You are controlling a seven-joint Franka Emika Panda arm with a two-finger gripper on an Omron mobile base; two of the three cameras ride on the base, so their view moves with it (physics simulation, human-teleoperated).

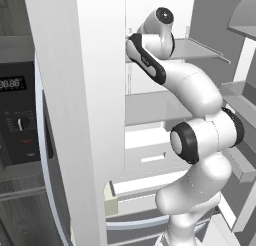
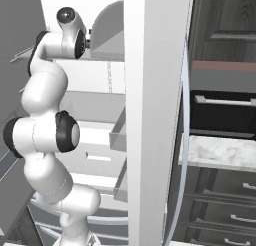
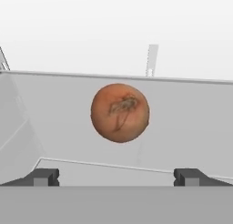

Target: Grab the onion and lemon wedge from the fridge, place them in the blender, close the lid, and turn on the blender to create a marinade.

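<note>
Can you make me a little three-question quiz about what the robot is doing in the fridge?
1. True or false: the claw is shut on the onion.
2. What sits straight ahead of the claw? A) lemon wedge B) onion C) lid
3. Fill in: the arm reaches into the open ____.

Key:
1. False; its fingertips stand wide apart, short of the onion.
2. B
3. fridge
</note>
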